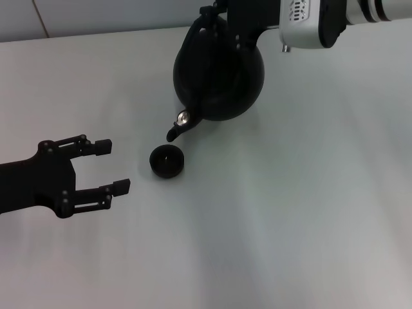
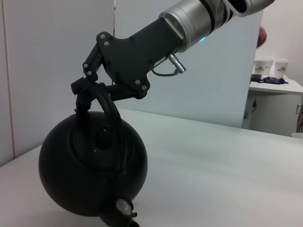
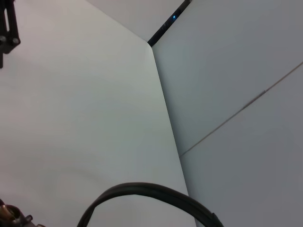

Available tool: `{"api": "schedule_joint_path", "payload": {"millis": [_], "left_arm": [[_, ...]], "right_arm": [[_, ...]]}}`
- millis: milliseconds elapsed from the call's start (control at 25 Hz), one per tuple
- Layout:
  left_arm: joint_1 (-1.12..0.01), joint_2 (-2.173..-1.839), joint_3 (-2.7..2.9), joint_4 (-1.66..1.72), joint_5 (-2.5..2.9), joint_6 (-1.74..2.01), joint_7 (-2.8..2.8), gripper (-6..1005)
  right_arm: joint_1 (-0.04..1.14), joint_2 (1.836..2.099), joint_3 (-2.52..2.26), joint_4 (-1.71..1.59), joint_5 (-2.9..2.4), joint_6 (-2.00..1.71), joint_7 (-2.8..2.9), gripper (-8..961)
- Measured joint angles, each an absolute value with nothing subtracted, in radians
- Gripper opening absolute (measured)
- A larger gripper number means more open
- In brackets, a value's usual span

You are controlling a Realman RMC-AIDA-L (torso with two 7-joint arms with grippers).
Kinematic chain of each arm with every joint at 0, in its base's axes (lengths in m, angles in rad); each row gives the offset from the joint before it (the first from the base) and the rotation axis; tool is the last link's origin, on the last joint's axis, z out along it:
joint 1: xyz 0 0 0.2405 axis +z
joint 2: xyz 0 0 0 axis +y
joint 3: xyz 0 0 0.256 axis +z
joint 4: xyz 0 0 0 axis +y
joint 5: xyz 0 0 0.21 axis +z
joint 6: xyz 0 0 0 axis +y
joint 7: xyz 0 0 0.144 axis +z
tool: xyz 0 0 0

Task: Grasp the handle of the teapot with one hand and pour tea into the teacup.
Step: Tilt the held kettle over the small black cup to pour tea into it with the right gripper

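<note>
Teapot [image 1: 222,77] tipped forward at the table's [image 1: 309,212] far side, spout with silvery cap [image 1: 183,118] angled down toward the teacup [image 1: 167,160], spout tip just beside and above the cup's rim. Right gripper [image 2: 87,92] clamped on the handle [image 2: 113,123] at its top, fingers closed round the hoop. Left gripper [image 1: 109,168] low over the table, well left of the teacup, jaws wide apart, holding nothing. Nothing between spout and cup. White wall panels behind; side table with paper cups [image 2: 272,66] far off.
</note>
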State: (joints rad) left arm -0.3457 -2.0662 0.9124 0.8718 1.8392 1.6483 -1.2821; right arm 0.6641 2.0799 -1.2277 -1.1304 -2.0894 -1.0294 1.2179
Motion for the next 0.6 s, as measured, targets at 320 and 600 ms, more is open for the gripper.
{"api": "schedule_joint_path", "payload": {"millis": [320,600], "left_arm": [[-0.346,-2.066,0.912,0.857,1.839,1.646,-1.270,778],[-0.346,-2.066,0.913,0.856,1.839,1.644,-1.269,778]], "right_arm": [[0.668,2.081,-1.237,-1.139,-2.115,-1.029,1.218,109],[0.670,2.082,-1.247,-1.146,-2.123,-1.028,1.218,108]]}}
